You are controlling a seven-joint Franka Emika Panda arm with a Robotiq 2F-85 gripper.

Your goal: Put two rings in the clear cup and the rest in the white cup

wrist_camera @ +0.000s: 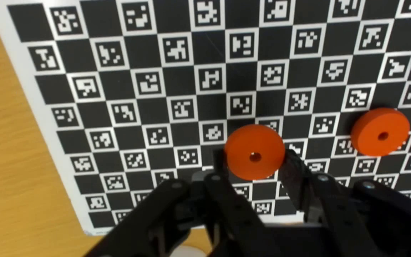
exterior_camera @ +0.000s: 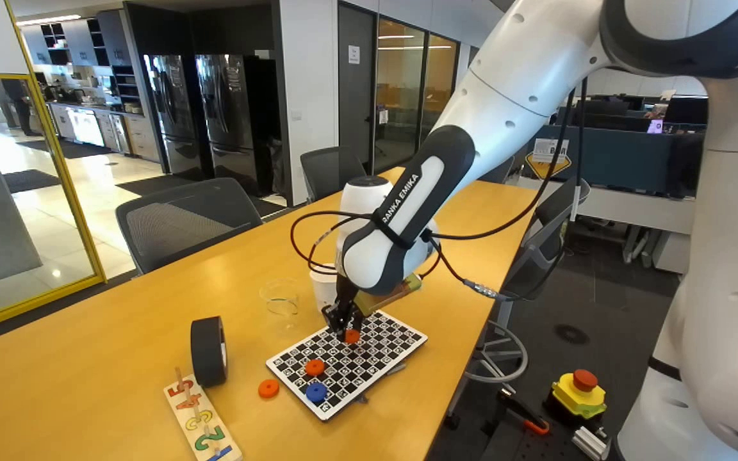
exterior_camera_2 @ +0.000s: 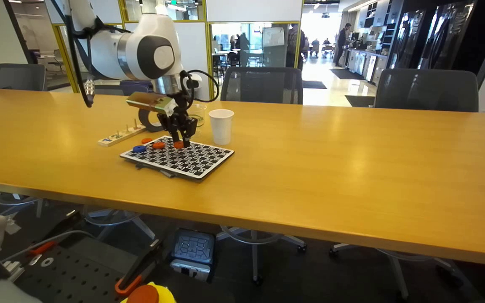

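My gripper (wrist_camera: pixel 255 157) points down over the checkered board. Its fingertips press on both sides of a red-orange ring (wrist_camera: pixel 253 167), which is at or just above the board; I cannot tell which. A second red-orange ring (wrist_camera: pixel 382 132) lies on the board, and a third (exterior_camera: pixel 268 388) lies on the table beside it. A blue ring (exterior_camera: pixel 316 392) lies on the board near its corner. The clear cup (exterior_camera: pixel 279 299) stands behind the board, faint, and shows in an exterior view (exterior_camera_2: pixel 198 112). The white cup (exterior_camera_2: pixel 221 127) stands upright beside it, partly behind the gripper in an exterior view (exterior_camera: pixel 323 289).
The checkered board (exterior_camera: pixel 382 368) lies on the wooden table (exterior_camera_2: pixel 331 168), with small grey parts showing under its edge. A thick black roll (exterior_camera: pixel 207 351) stands on edge near a wooden number board with pegs (exterior_camera: pixel 202 419). Cables loop around the wrist of the arm.
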